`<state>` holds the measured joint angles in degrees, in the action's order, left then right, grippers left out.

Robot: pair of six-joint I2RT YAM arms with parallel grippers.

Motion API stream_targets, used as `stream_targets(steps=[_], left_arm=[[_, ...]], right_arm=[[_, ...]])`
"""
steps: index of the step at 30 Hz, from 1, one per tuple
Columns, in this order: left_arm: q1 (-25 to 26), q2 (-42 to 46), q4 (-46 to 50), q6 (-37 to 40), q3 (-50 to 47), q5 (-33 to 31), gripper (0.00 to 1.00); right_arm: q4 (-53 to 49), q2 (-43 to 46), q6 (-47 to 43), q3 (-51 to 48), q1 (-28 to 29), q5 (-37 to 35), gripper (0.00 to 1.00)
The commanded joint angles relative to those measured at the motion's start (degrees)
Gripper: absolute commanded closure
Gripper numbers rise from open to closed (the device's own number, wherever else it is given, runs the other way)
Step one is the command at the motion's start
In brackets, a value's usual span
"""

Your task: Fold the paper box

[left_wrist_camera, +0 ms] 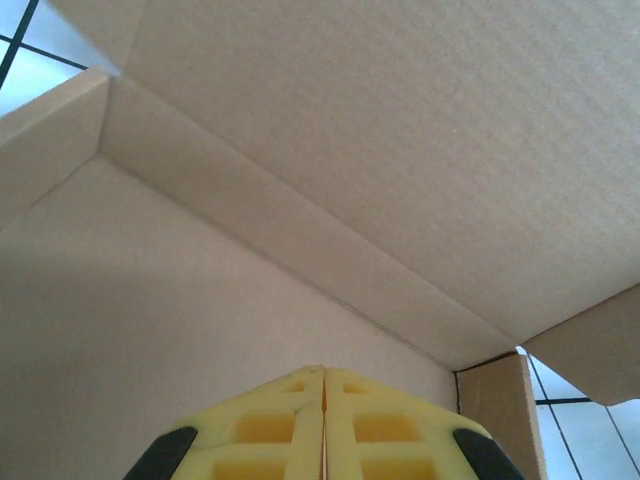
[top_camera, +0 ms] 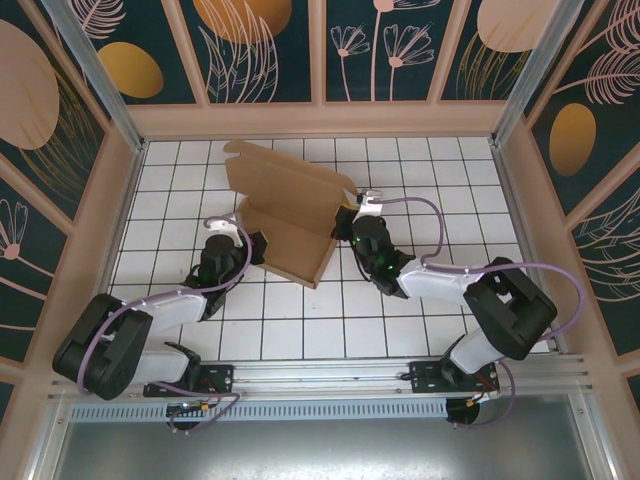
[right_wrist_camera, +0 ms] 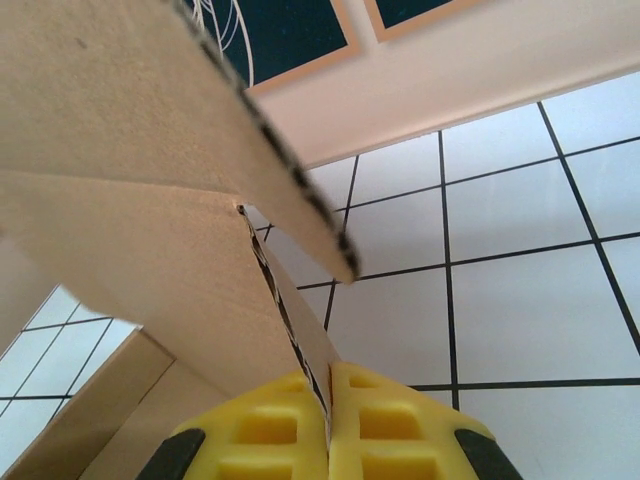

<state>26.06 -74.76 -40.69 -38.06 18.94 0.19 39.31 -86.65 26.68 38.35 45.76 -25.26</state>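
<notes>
left gripper (top_camera: 257, 247): at the 9 o'clock side of the paper box, against its low left wall. In the left wrist view the yellow fingers (left_wrist_camera: 270, 425) are pressed flat together with nothing visible between them, pointing into the box's inside.
paper box (top_camera: 290, 230): brown cardboard, half formed, lying on the tiled table (top_camera: 400, 330) a little toward 11 o'clock from the table's middle. Its shallow tray is open upward and its broad lid panel stands raised at the 12 o'clock side (seen from the left wrist, that panel (left_wrist_camera: 380, 130) slants overhead).
right gripper (top_camera: 346, 222): at the 3 o'clock side of the box. In the right wrist view the yellow fingers (right_wrist_camera: 385, 430) are closed on a cardboard wall (right_wrist_camera: 130, 220), whose corrugated edge runs down into the seam between them.
right-hand tiles: white squares with dark lines, bare beside the box.
</notes>
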Motion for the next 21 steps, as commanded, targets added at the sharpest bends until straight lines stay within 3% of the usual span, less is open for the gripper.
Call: stream_targets(steps=[1, 3, 8, 14, 17, 21], left_arm=[[0.4, 2.6, 0.4, -1.1, -0.6, 1.0, 0.90], [0.4, 5.1, 2.3, -0.2, 0.1, 0.5, 0.88], [0.4, 12.9, 12.1, 8.9, 5.0, -1.2, 0.65], [-2.0, 15.0, 19.2, 19.3, 11.8, -4.2, 0.61], [-7.1, 13.4, 19.6, 20.0, 14.5, -0.5, 0.47], [-11.5, 11.6, 16.9, 23.4, 16.6, 3.7, 0.42]], right_arm=[[0.8, 0.2, -2.2, -1.4, 0.6, -2.9, 1.00], [1.7, 0.5, -8.4, -1.3, 0.6, -2.7, 1.00], [-0.2, 2.4, -28.0, -1.3, -0.6, 6.4, 1.00], [-4.9, 3.7, -36.6, -0.8, -10.5, 33.1, 1.00], [-5.7, 3.4, -41.5, 0.1, -14.1, 40.6, 1.00], [-6.6, 1.8, -47.4, 2.4, -21.2, 50.5, 1.00]])
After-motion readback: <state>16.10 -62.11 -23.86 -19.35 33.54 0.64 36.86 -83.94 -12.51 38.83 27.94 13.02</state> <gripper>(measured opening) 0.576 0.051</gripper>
